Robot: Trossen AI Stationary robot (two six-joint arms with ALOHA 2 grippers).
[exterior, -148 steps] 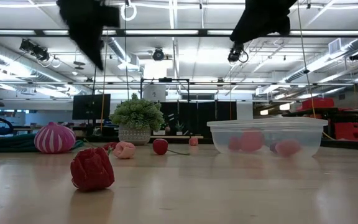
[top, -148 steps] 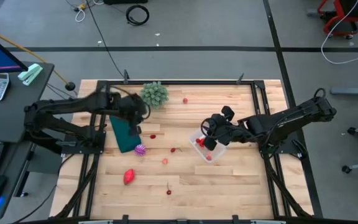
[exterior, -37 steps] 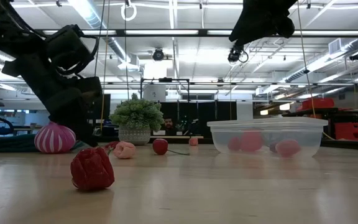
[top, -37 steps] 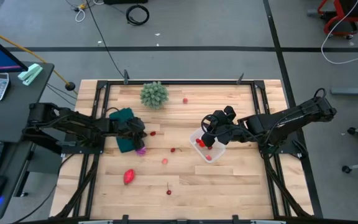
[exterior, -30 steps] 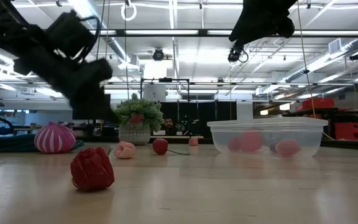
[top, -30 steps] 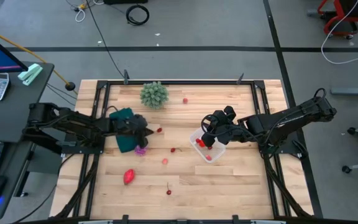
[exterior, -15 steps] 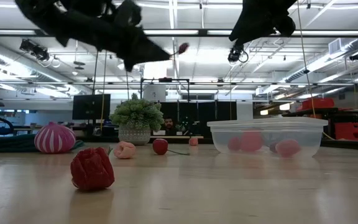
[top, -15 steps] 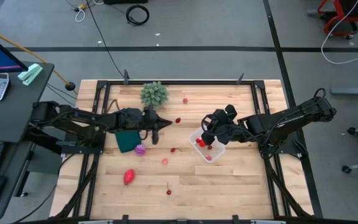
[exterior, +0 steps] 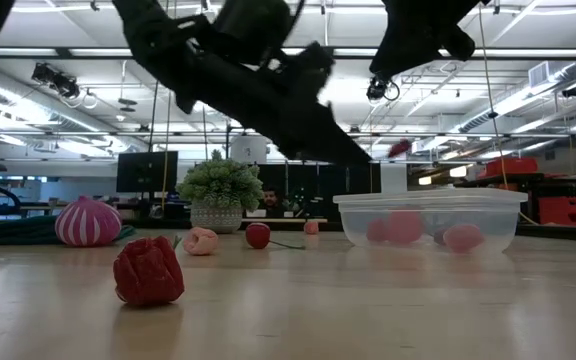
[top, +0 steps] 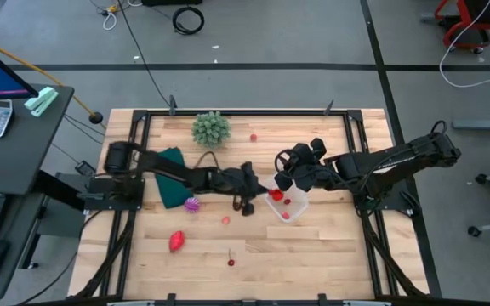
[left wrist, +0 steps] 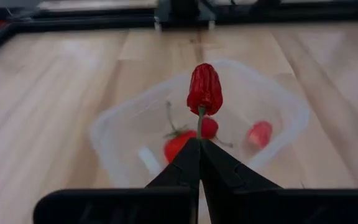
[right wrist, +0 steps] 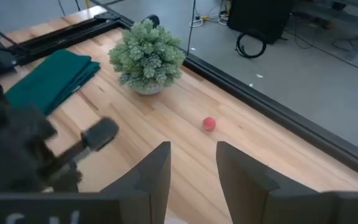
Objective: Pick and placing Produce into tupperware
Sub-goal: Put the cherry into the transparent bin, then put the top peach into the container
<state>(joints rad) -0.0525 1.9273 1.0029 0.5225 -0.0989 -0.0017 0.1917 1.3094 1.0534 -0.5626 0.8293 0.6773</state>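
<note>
Since half a second ago, left gripper [left wrist: 199,149] travelled over clear plastic rectangular tub [left wrist: 278,99], pinching small red berry [left wrist: 204,89] by its thin, probably flimsy stem.

Right gripper [right wrist: 191,163]: parted, empty.

A spiky green plant clump [top: 210,129] is seen upright near the far edge of the wooden desk [top: 313,246], with a dark green folded cloth [top: 171,189] laid nearby.

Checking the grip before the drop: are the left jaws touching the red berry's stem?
Touching. The left wrist view shows the left gripper with its jaws shut on the thin stem of the red berry, holding it above the clear tub.
</note>
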